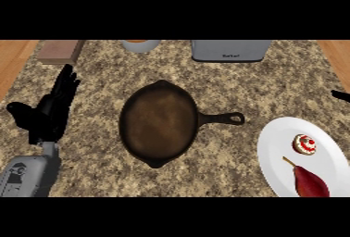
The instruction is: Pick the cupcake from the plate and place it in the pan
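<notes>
A small cupcake [305,144] with white frosting and red bits lies on a white plate [277,157] at the right of the counter. A dark cast-iron pan [159,123] sits in the middle, its handle pointing right toward the plate, with nothing in it. My left hand [51,111] rests open at the left, fingers pointing up, well away from the pan. Of my right hand only a black fingertip [340,96] shows at the right edge, above the plate.
A red pear-like fruit [309,180] lies on the plate just below the cupcake. At the back edge stand a grey toaster [230,50], a cup [140,45] and a wooden block [60,52]. Wood surfaces flank the granite counter on both sides.
</notes>
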`<action>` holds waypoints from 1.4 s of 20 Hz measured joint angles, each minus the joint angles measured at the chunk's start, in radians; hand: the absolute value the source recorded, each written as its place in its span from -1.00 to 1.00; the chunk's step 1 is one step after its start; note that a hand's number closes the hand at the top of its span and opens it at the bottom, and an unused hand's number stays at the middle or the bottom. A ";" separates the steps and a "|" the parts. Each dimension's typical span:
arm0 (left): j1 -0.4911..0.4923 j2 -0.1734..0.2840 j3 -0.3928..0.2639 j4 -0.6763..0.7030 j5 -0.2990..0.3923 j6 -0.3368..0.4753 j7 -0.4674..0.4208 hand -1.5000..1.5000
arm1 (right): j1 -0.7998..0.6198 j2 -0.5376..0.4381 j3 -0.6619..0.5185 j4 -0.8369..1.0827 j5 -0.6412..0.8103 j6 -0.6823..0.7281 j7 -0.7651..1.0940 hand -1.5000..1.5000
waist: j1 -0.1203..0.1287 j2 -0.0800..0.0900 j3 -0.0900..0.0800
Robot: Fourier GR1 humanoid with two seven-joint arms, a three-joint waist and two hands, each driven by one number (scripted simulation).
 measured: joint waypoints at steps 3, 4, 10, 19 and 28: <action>0.009 -0.017 -0.004 -0.009 -0.019 0.007 -0.004 0.00 | -0.016 0.032 0.027 0.025 0.051 -0.001 -0.019 -1.00 | 0.001 0.000 0.000; 0.011 -0.020 -0.005 -0.017 -0.024 0.007 0.001 0.00 | -0.018 0.034 0.034 0.036 0.072 -0.002 -0.035 -1.00 | 0.002 0.000 0.000; 0.018 -0.035 0.009 -0.022 -0.032 -0.014 0.001 0.00 | -0.027 0.083 0.058 0.050 0.172 -0.017 -0.049 -1.00 | 0.000 -0.001 0.000; 0.011 -0.036 0.040 -0.007 -0.040 -0.033 -0.010 0.00 | -0.045 0.103 0.110 0.042 0.335 -0.036 0.004 -1.00 | 0.000 -0.001 0.000; 0.016 -0.049 0.056 0.002 -0.059 -0.054 -0.017 0.00 | -0.072 0.160 0.123 0.107 0.455 -0.041 -0.006 -1.00 | 0.000 0.000 0.000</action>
